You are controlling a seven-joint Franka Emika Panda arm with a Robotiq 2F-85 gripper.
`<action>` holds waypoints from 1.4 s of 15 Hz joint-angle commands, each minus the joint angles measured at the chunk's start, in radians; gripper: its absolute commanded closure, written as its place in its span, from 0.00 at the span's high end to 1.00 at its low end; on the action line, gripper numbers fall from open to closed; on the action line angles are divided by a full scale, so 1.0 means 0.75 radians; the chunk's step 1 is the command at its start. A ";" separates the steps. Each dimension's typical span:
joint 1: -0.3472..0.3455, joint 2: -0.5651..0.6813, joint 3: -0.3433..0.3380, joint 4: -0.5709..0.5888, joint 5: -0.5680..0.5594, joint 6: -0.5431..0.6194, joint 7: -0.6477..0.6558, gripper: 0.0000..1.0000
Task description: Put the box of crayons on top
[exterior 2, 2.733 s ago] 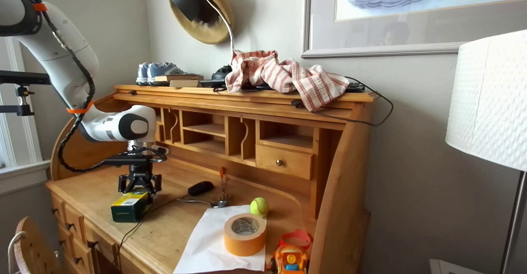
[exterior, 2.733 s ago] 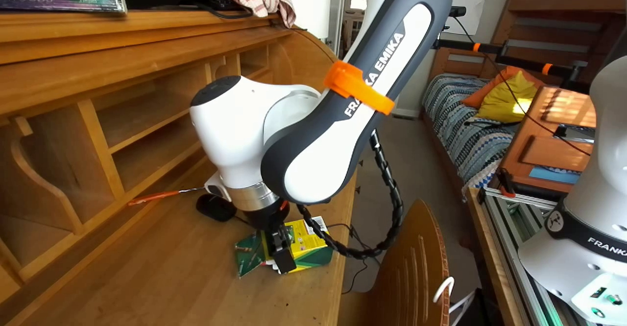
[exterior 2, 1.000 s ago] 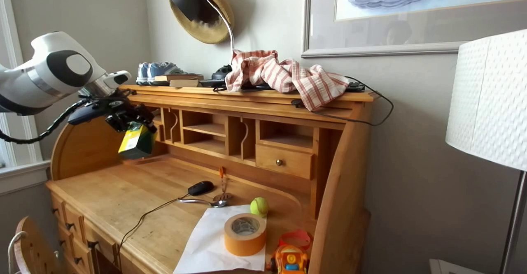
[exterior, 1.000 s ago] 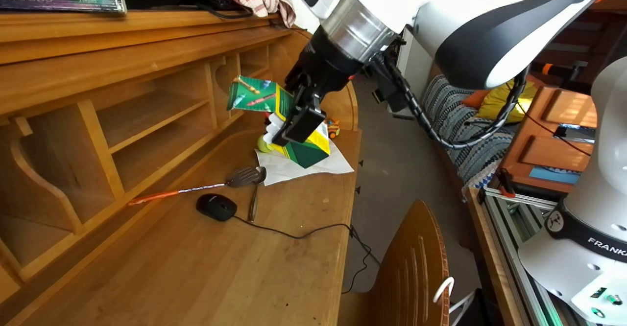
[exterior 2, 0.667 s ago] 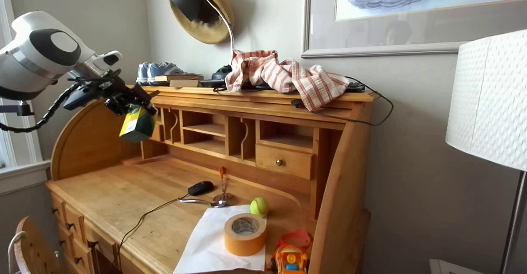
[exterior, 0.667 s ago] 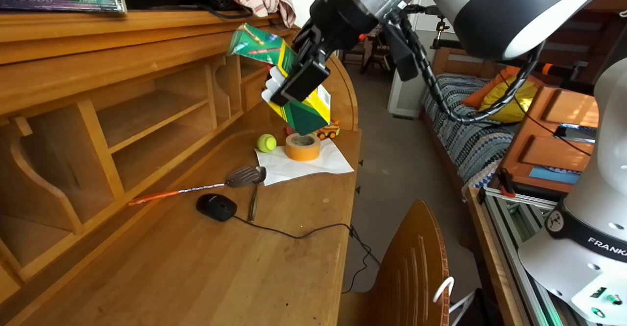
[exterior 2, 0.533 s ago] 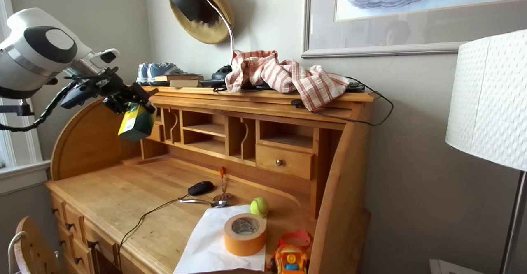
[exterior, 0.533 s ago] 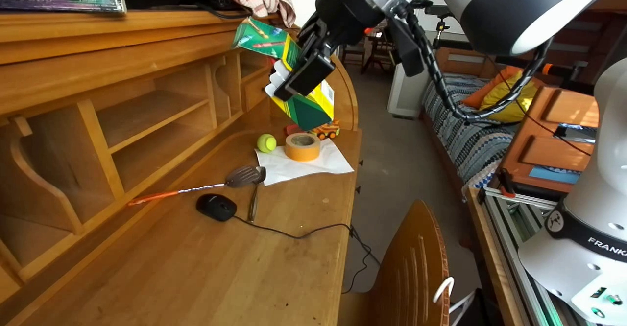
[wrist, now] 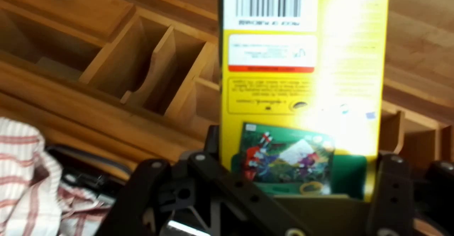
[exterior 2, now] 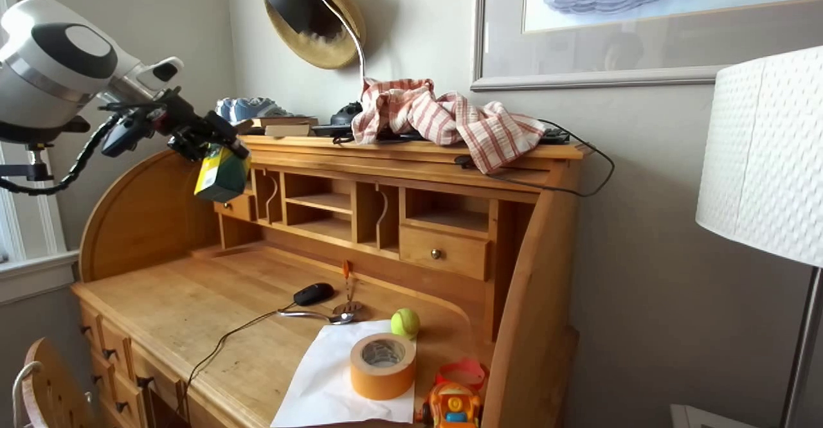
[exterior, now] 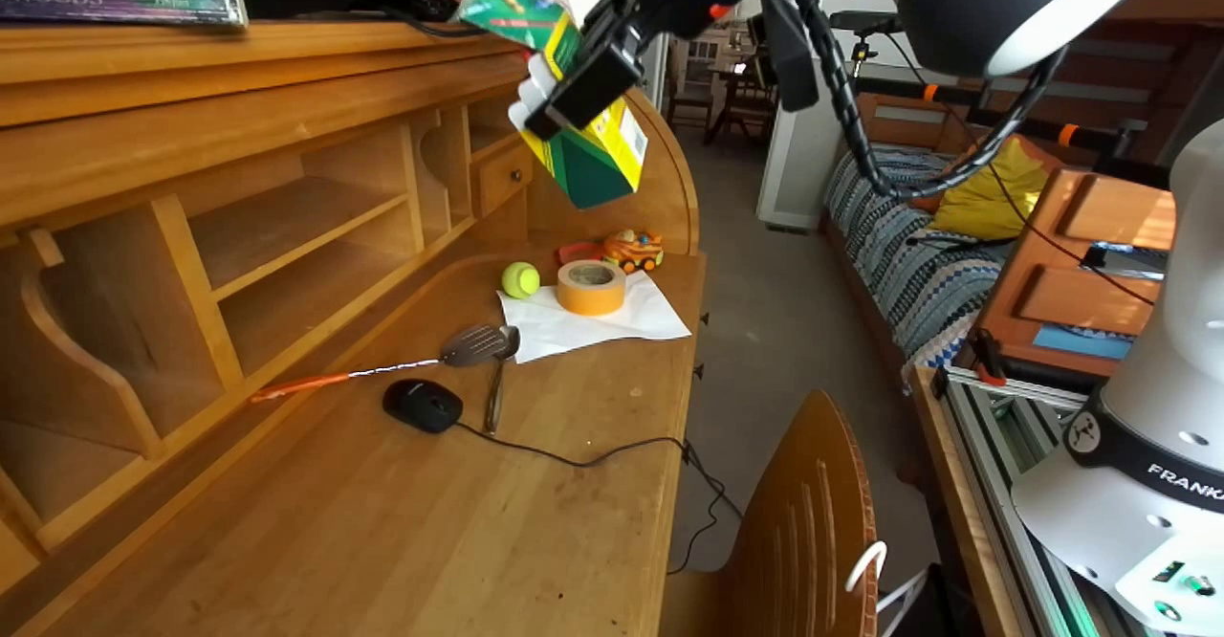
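The box of crayons, yellow and green, is in both exterior views (exterior: 595,170) (exterior 2: 223,177) and fills the middle of the wrist view (wrist: 269,94). My gripper (exterior: 585,92) is shut on it, with black fingers on two opposite sides. It also shows in an exterior view (exterior 2: 215,147) and in the wrist view (wrist: 299,154). The box hangs tilted in the air, well above the desktop, slightly below the level of the desk's top ledge (exterior 2: 386,151). A green flap with printed crayons sticks out from its open end. One finger is partly hidden behind the box.
The top ledge bears a checked cloth (exterior 2: 443,116), books (exterior 2: 287,129), blue shoes (exterior 2: 247,108) and a lamp. Cubbyholes (exterior: 296,216) lie below. The desktop bears a mouse (exterior: 421,406), spatula (exterior: 473,345), tennis ball (exterior: 521,279), tape roll (exterior: 591,297) and toy car (exterior: 633,250).
The box stood on the desktop 2.7 s ago. My gripper has lifted it high and tilted it. Over the last second it has kept rising. The desktop things have not moved.
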 commanded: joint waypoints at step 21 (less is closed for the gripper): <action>-0.448 -0.024 0.343 0.518 -0.312 0.495 0.484 0.55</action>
